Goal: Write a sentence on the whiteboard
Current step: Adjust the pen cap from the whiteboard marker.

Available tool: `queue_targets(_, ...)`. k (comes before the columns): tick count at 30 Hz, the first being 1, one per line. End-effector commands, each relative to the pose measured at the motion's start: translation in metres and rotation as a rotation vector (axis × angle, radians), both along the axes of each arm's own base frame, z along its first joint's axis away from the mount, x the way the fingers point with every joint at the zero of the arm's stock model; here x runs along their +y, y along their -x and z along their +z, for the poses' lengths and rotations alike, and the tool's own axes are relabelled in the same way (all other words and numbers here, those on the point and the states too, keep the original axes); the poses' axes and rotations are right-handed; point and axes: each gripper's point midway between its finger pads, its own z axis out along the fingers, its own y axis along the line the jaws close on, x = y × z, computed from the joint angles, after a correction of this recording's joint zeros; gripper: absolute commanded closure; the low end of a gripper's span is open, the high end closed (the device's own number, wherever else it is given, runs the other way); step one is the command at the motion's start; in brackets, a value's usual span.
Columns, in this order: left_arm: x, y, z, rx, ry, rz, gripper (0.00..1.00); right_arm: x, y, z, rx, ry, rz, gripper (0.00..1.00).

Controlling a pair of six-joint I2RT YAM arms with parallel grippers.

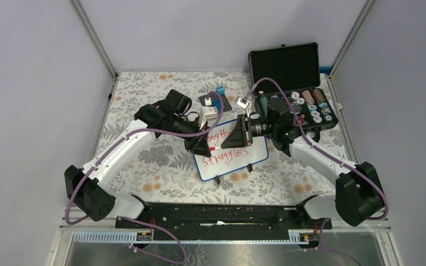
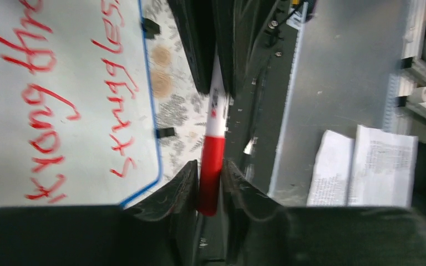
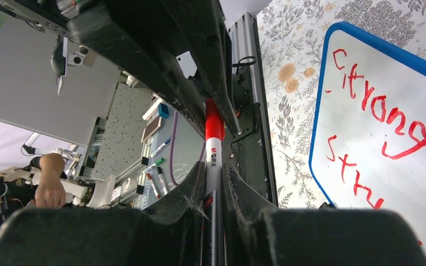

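Observation:
The whiteboard (image 1: 238, 159) lies on the floral cloth with red handwriting on it. It also shows in the left wrist view as the whiteboard (image 2: 83, 94) and in the right wrist view as the whiteboard (image 3: 388, 116). Both grippers meet well above its left part, holding one marker (image 1: 213, 148) between them. My left gripper (image 2: 211, 185) is shut on the marker's red cap (image 2: 212, 166). My right gripper (image 3: 213, 185) is shut on the white barrel (image 3: 213, 163); the red cap (image 3: 213, 126) at its far end sits between the other arm's black fingers. The marker's tip is hidden.
A black foam-lined case (image 1: 297, 83) stands open at the back right, with chips in its lower half. A small dark plate with a blue piece (image 1: 217, 100) lies behind the board. Papers (image 2: 366, 166) lie beyond the table's near edge.

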Motion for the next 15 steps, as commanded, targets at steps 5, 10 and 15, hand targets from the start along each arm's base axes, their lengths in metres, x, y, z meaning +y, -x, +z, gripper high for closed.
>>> queue_targets(5,0.0,-0.039,0.046,-0.4,0.032,0.016,0.48,0.003,-0.007,0.009,-0.046,0.021,-0.048,1.0)
queue_targets(10,0.004,-0.035,0.028,-0.45,-0.083,0.003,0.46,0.005,-0.009,0.006,-0.03,0.024,-0.052,1.0)
queue_targets(15,-0.002,-0.034,0.018,-0.503,-0.146,-0.035,0.46,0.005,-0.009,0.004,-0.019,0.03,-0.056,1.0)
